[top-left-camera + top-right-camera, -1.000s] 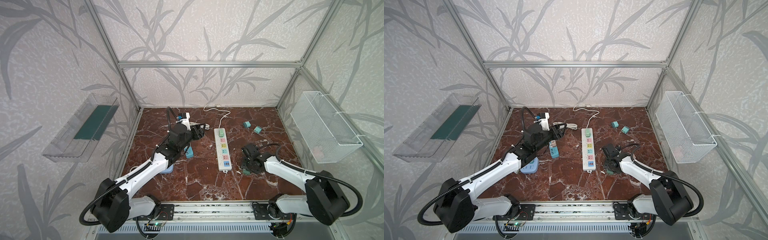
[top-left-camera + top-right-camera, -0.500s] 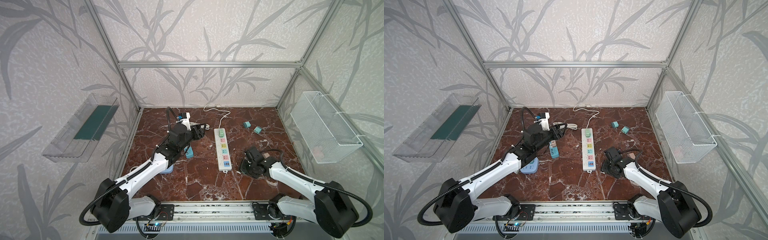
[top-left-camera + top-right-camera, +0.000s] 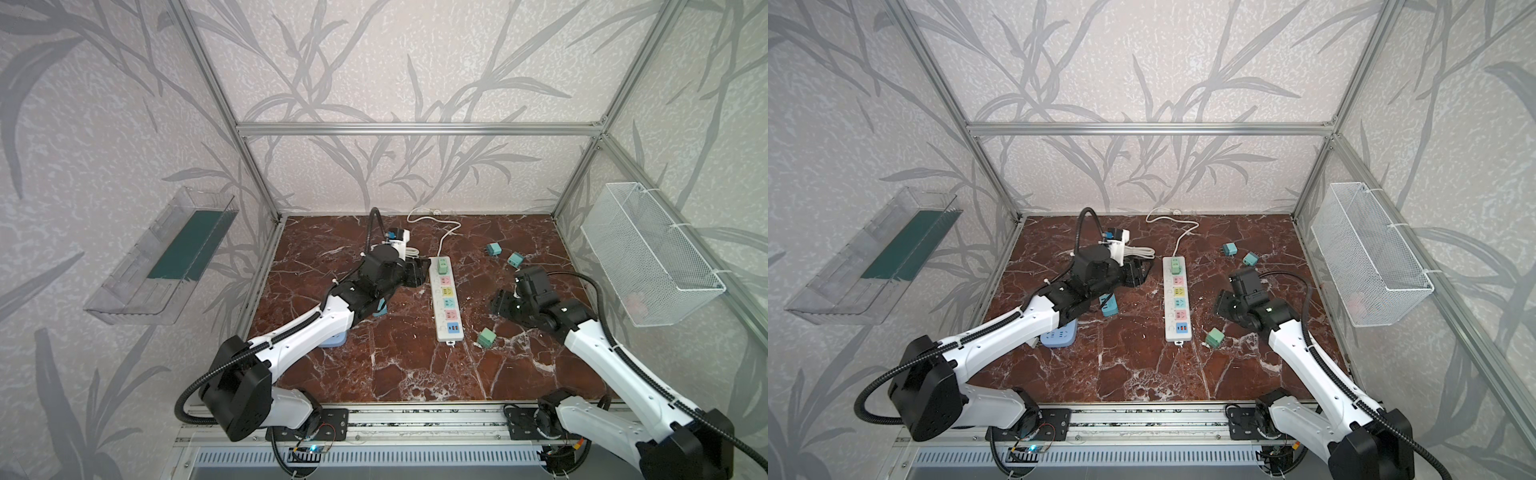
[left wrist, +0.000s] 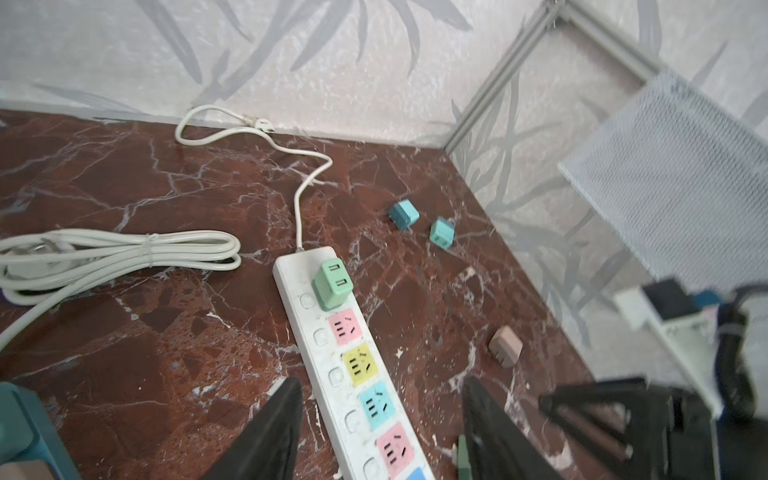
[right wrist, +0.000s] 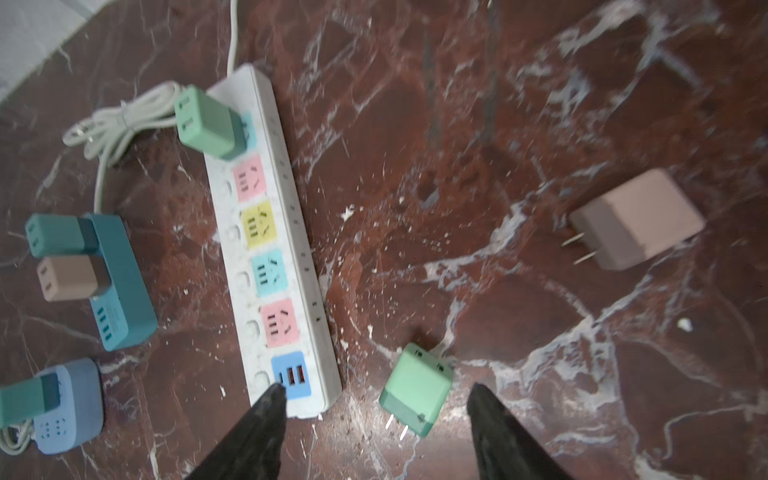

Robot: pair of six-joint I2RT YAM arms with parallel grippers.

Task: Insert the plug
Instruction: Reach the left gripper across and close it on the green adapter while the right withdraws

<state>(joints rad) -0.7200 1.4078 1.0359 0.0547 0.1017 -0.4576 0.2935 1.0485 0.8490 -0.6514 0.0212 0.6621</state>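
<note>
In both top views the power strip (image 3: 445, 298) lies on the worktop (image 3: 395, 374), a loose green plug (image 3: 485, 337) beside its USB end. Left wrist view: the left claw (image 4: 381, 384) stands apart, empty, over the power strip. Right wrist view: the right claw (image 5: 377, 388) gapes empty, the green plug seen lying between its tips.

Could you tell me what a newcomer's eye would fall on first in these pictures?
The white power strip with pastel sockets lies in the middle of the scene, one green plug seated at its far end. A loose green plug lies beside its near end, with the right gripper open close by.
</note>
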